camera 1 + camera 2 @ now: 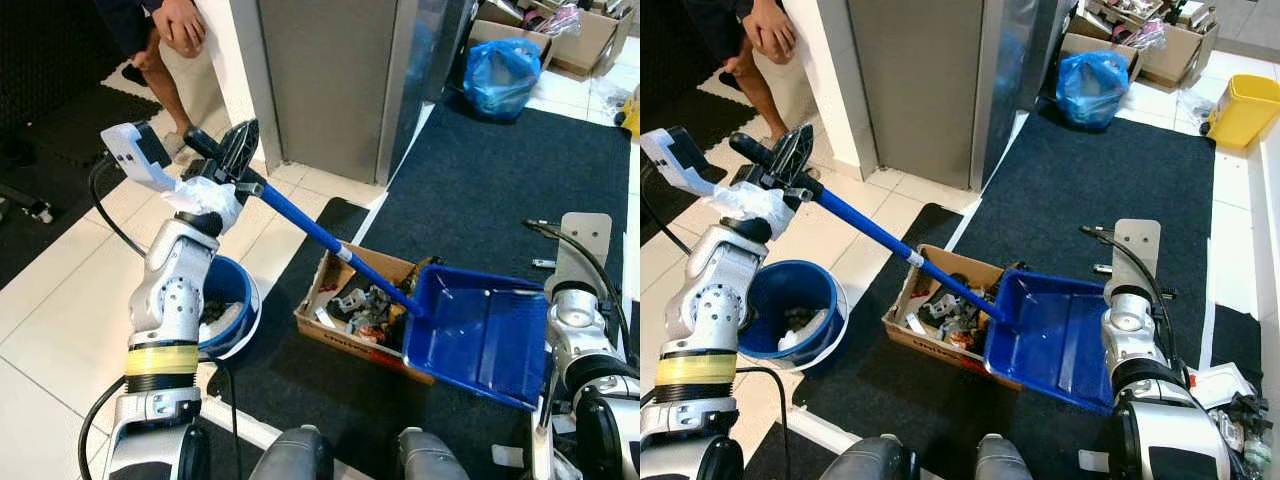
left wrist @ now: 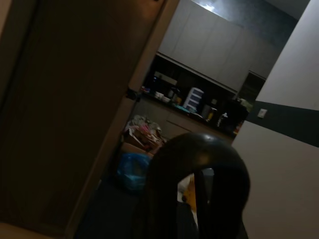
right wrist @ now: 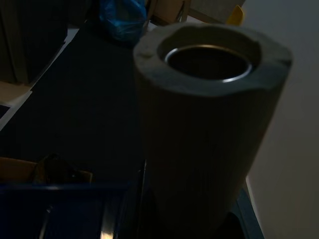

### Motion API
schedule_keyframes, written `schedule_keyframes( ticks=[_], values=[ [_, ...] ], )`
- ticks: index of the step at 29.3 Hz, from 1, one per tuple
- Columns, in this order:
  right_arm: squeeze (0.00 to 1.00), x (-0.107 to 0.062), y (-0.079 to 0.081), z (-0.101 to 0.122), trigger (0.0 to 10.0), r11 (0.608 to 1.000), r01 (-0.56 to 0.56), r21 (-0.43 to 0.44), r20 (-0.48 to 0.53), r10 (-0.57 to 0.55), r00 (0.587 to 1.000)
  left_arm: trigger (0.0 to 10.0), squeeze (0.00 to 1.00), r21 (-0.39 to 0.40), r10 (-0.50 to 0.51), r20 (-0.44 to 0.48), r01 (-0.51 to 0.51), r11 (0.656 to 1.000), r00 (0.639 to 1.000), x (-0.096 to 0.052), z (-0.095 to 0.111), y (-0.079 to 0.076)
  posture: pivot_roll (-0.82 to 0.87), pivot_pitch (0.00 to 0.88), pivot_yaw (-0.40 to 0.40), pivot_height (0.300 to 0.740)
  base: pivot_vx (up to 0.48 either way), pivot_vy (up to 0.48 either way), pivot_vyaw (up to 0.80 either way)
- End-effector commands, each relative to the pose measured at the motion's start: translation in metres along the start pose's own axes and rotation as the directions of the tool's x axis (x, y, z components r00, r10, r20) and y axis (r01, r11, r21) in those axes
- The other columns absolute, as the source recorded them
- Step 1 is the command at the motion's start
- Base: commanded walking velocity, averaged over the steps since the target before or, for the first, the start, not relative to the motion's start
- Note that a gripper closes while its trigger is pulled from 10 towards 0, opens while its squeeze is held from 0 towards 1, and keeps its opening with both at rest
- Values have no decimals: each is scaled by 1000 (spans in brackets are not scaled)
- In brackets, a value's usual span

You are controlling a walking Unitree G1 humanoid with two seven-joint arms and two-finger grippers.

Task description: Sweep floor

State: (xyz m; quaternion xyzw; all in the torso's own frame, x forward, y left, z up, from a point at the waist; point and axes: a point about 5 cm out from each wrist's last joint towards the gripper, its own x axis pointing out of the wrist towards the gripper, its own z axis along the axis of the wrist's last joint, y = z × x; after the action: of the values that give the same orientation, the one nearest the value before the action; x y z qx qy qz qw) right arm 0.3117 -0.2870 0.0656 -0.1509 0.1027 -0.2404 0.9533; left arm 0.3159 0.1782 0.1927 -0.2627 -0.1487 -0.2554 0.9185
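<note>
1. The floor [image 1: 60,330] is pale tile at the left of the frame, with a dark carpet [image 1: 480,190] across the middle and right; a person's legs [image 1: 165,80] stand at the upper left.
2. A blue dustpan [image 1: 480,330] hangs at the lower right, its tray over a cardboard box [image 1: 350,300] of scraps. It appears empty, so the tipping looks done.
3. A blue bucket [image 1: 235,300] sits at the lower left.
4. The left hand [image 1: 225,165], upper left, is clenched on the dustpan's long handle [image 1: 300,225]. Keep that grip firm and the tray level when lifting clear.
5. The right hand [image 3: 209,124] holds a grey tube, probably the broom handle.
</note>
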Motion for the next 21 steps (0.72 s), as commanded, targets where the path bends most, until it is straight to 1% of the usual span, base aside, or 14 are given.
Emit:
schedule_keyframes(
  ticks=[1,21],
  values=[
    [0,1,1,1,10000,1000,-2,2,-9,2,1000,10000,0,-6,-23,29,23,1000,999,-1,6,-3,135,1,-15,740,0,0,0],
    [0,0,6,1,10000,1000,-19,17,-12,19,1000,10000,0,-54,-43,-33,41,998,999,-9,-8,-9,143,8,-14,740,0,0,0]
  ],
)
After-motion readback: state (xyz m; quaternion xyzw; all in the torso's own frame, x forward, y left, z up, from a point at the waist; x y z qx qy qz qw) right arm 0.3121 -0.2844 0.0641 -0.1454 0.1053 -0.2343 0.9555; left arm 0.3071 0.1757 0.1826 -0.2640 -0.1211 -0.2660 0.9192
